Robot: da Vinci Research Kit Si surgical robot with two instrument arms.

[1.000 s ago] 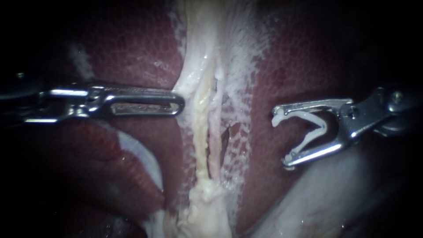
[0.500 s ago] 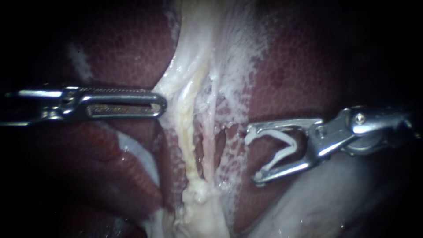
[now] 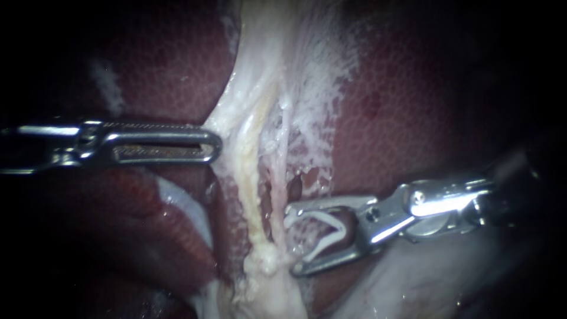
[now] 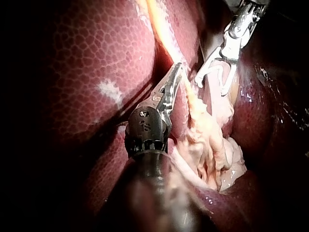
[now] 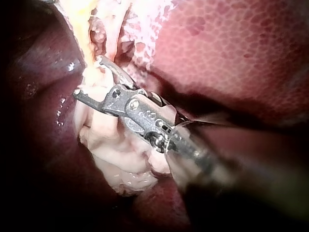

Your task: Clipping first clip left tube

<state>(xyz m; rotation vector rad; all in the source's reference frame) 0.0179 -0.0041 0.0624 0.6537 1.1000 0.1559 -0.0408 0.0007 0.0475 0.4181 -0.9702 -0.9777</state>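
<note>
Down the middle of the endoscope view runs a pale band (image 3: pixel 260 88) of tissue, with dark red liver (image 3: pixel 401 88) on both sides. Two thin tubes sit in it, side by side, and both run from top to bottom. One is a yellowish tube (image 3: pixel 253 189). Just to its right is a thin pink tube (image 3: pixel 282 153). Small dark holes (image 3: pixel 293 189) show between them and beside them.

The right instrument (image 3: pixel 292 239) comes in from the right, low down. Its jaws stand wide apart, and a white clip (image 3: pixel 322 227) sits between them, one leg along each jaw. The clip is shaped like a V. It lies across the view, nearly flat, so it crosses the way the tubes run. Its open mouth points left, at the tubes. Its closed bend points back toward the shaft. The jaw tips are just beside the pink tube. I cannot tell if either leg has gone behind a tube, and no tube shows inside the V.

The left instrument (image 3: pixel 214 145) comes in from the left, higher up. Its jaws are pressed together on the edge of the pale band, and the band bulges toward them.

Both shafts fade into the dark at the edges. From the right wrist view, the instrument's own metal covers most of the clip. A pale smooth patch (image 3: pixel 425 277) under the right instrument is too dim to name.
</note>
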